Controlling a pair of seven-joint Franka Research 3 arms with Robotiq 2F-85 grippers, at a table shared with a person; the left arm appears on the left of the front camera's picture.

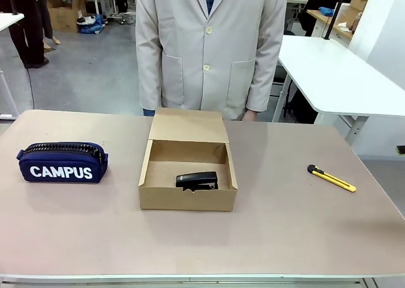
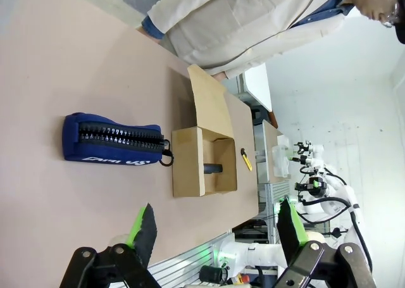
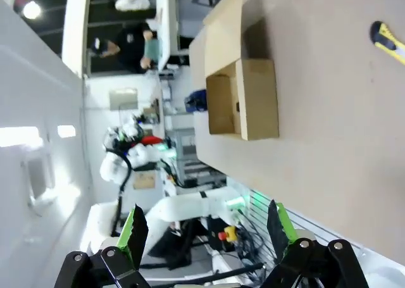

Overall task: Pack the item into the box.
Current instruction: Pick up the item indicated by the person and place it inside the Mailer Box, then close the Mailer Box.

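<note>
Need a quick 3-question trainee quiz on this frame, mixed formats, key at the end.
1. True or false: the black stapler lies inside the cardboard box, whose flap lid stands open.
2. Multiple choice: the yellow utility knife lies
A) inside the box
B) on the table, to the robot's right of the box
C) on the box's lid
3. Fill in: the left gripper and the right gripper both have their jaws ____, with nothing held between them.

Key: 1 true; 2 B; 3 open.
</note>
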